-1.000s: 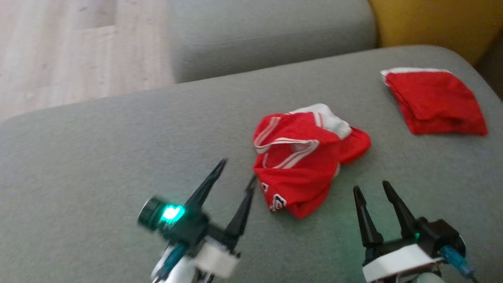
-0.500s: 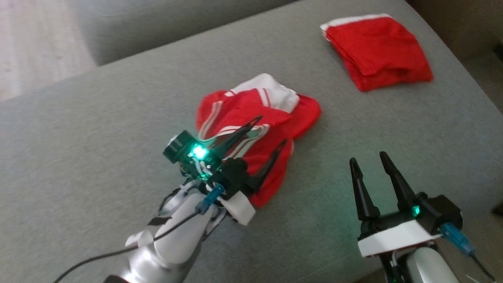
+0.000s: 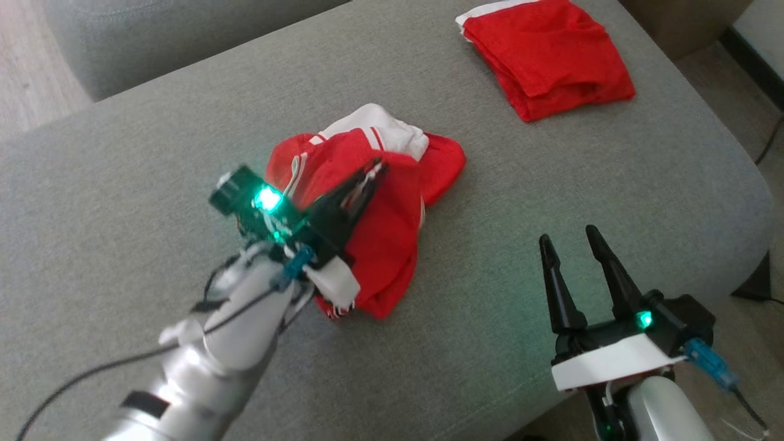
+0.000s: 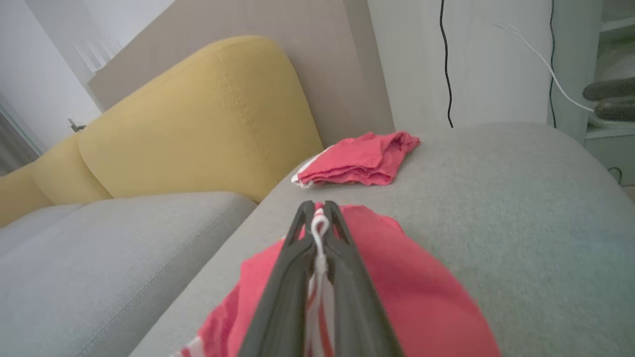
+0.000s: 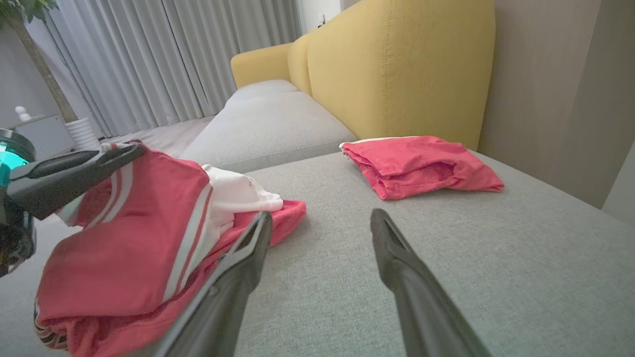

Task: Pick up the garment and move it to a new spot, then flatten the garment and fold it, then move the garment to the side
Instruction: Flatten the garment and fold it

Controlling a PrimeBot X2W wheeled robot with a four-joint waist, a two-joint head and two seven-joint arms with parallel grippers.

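End effectors come nearest. The right end effector [image 3: 568,236] stands at the lower right of the head view, jaws spread wide with nothing between them, fingers pointing out over the grey seat cushion [image 3: 122,184]. The left end effector [image 3: 376,168], on a silver forearm [image 3: 214,349] reaching in from the lower left, is clenched. The left wrist view shows its two dark fingers pressed together on a thin fold of white-striped red cloth. That cloth belongs to the garment [image 3: 392,233], a crumpled red piece with white stripes and a white patch. It lies near the middle of the cushion, to the left of the right end effector and apart from it. The gripped fold is drawn up towards the fingers; the rest lies bunched on the cushion. Beyond, near the far right corner of the same cushion, a second red item [image 3: 548,55] lies folded flat, well apart from the garment. Behind it rises a yellow backrest [image 5: 397,64]. In the right wrist view a second grey seat [image 5: 268,119] adjoins further back, with pale curtains [image 5: 173,59] beyond it.
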